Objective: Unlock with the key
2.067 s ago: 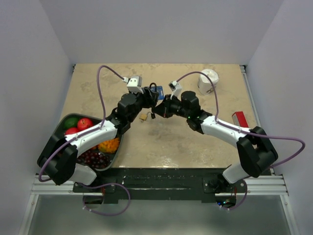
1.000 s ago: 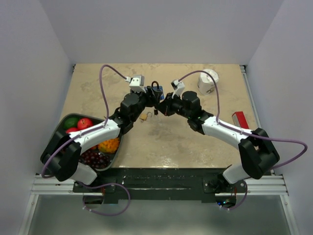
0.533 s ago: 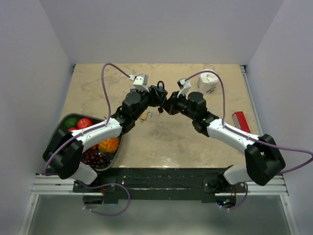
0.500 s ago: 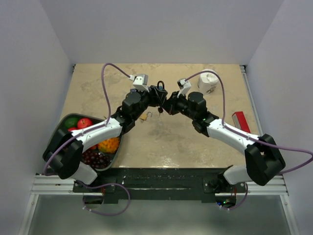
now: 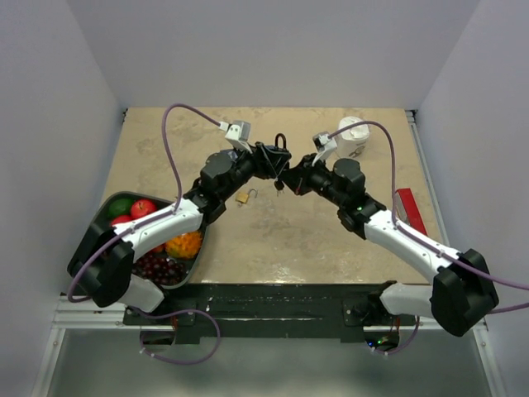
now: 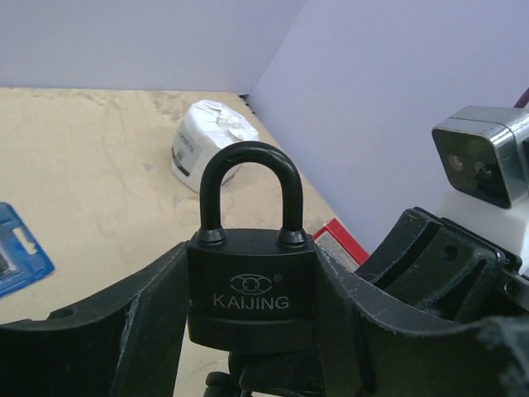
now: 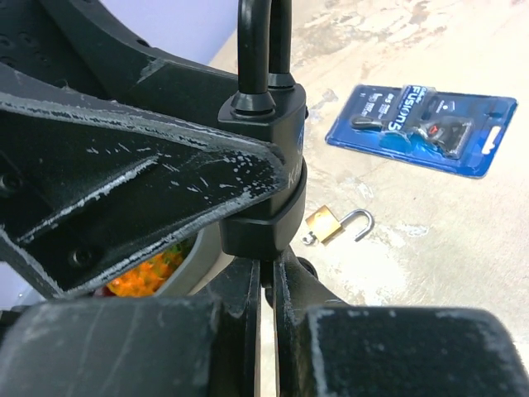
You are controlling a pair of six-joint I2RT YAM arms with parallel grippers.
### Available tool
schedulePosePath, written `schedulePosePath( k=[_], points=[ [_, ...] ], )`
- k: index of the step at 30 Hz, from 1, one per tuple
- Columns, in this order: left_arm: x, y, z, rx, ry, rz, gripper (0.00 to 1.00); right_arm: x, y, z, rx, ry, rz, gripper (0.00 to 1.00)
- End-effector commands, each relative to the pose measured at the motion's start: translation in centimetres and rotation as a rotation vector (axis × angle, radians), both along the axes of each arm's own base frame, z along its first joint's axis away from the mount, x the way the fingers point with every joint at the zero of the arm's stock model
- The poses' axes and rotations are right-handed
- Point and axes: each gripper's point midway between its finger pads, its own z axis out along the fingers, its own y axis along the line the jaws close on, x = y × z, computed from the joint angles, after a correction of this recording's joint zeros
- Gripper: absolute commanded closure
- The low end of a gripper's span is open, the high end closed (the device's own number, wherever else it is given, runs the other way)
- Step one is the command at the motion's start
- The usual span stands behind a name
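Observation:
My left gripper (image 6: 252, 285) is shut on the black padlock (image 6: 252, 289) marked KAIJING and holds it upright above the table, with its shackle up and closed. In the top view the left gripper (image 5: 266, 160) and the padlock (image 5: 278, 149) are at the table's middle back. My right gripper (image 7: 268, 277) sits right under the padlock (image 7: 264, 157), its fingers pressed together on the key (image 7: 307, 269). Only a bit of the key's black head shows at the lock's underside. In the top view the right gripper (image 5: 289, 176) meets the lock from the right, and small keys (image 5: 281, 189) hang below.
A small brass padlock (image 5: 244, 197) with its shackle open lies on the table below the grippers. A blue blister pack (image 7: 421, 124) lies beyond it. A white roll (image 5: 351, 136) stands back right and a red box (image 5: 407, 207) sits at the right. A fruit tray's rim (image 5: 201, 245) is front left.
Both grippers have moved together toward the back and right with the padlock between them. The right arm has swung outward to the right.

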Motion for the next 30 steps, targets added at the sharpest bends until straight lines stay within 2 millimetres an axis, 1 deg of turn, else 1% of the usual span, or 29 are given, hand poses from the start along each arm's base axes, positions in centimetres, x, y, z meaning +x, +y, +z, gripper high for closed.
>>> schedulePosePath(
  k=[1,3,4,6,7,9,10,12,13,14,17,21,24,28,30],
  points=[
    [-5.9,-2.6,-1.3,-0.027,0.105,-0.282,1.0,2.1,-3.5,10.5,0.187,-0.286,-0.149,1.0],
    [-6.7,-2.6,-1.3,-0.05,0.118,-0.313,1.0,1.8,-3.7,10.1,0.182,-0.276,-0.135,1.0],
    [-7.1,-2.5,-1.7,-0.054,0.124,-0.323,1.0,1.4,-3.6,10.2,0.186,-0.277,-0.113,1.0],
    [-7.9,-2.4,-1.1,-0.077,0.11,-0.352,1.0,1.2,-3.9,9.9,0.197,-0.264,-0.101,1.0],
    [-8.2,-2.2,-1.4,-0.077,0.111,-0.362,1.0,0.8,-3.8,10.1,0.204,-0.271,-0.077,1.0],
    [-9.0,-2.0,-0.7,-0.093,0.085,-0.395,1.0,0.4,-3.8,10.0,0.206,-0.271,-0.057,1.0],
    [-9.3,-1.8,-1.0,-0.093,0.083,-0.405,1.0,0.1,-3.6,10.1,0.207,-0.278,-0.034,1.0],
    [-10.2,-1.7,-0.3,-0.099,0.054,-0.453,1.0,-0.4,-3.4,10.2,0.21,-0.287,-0.004,1.0],
    [-10.6,-1.6,-0.5,-0.097,0.054,-0.466,1.0,-0.5,-3.3,10.4,0.213,-0.297,0.01,1.0],
    [-11.1,-1.5,-0.2,-0.098,0.037,-0.493,1.0,-0.9,-3.1,10.5,0.214,-0.304,0.037,1.0],
    [-11.8,-1.1,0.0,-0.095,0.012,-0.522,1.0,-1.2,-2.9,10.5,0.216,-0.305,0.063,1.0],
    [-12.5,-0.5,0.2,-0.107,-0.006,-0.551,1.0,-1.5,-2.8,10.5,0.233,-0.297,0.095,1.0],
    [-12.6,-0.1,0.0,-0.113,0.002,-0.552,1.0,-1.8,-2.9,10.7,0.239,-0.308,0.104,1.0],
    [-12.2,-0.3,-0.3,-0.127,0.03,-0.539,1.0,-1.1,-3.5,10.1,0.187,-0.318,0.059,1.0],
    [-12.2,-0.4,-0.2,-0.144,0.025,-0.543,1.0,-0.9,-3.6,9.7,0.162,-0.327,0.052,1.0]
  ],
)
